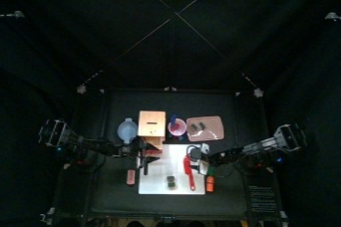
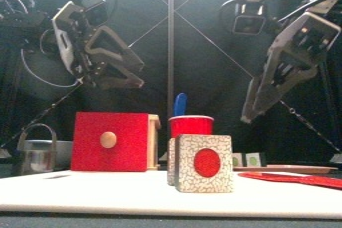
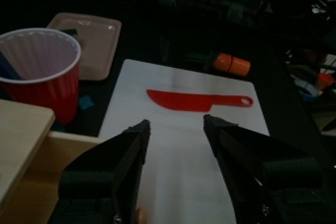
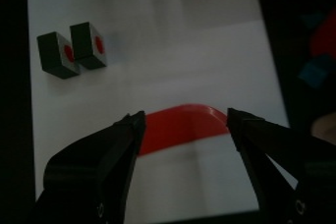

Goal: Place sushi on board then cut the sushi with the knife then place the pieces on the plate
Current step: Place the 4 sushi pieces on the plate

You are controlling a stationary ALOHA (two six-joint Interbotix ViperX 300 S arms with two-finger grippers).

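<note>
**Left gripper (image 3: 176,123) and right gripper (image 4: 184,116) both spread wide, nothing held**

Quick heads up on where your run stands; both sets of jaws are gaping and empty above the white cutting board (image 3: 184,144), the left one over its left side, the right one directly above the red knife (image 4: 184,130); that knife lies flat on the right part of the board with nothing gripping it. Your sushi (image 4: 73,49) sits on the near part of the board, a bit left of middle; in the right wrist view it's two dark blocks standing side by side with a thin gap between them; so I'd call "sushi on board" done, and the cut looks done too, though I can't tell if more slices were meant.

What's left for you is the last bit; the pink tray (image 3: 89,33) lies just past the far right of the board and already has something dark on it in the left wrist view, but both pieces have yet to go over there. Red cup (image 2: 191,125) with the blue knife (image 2: 181,104) stands at the board's far edge; wooden box (image 2: 114,140) just left of it.

Labels or writing: nothing readable anywhere; the sushi ends only show a red dot on a pale crackled face.
</note>
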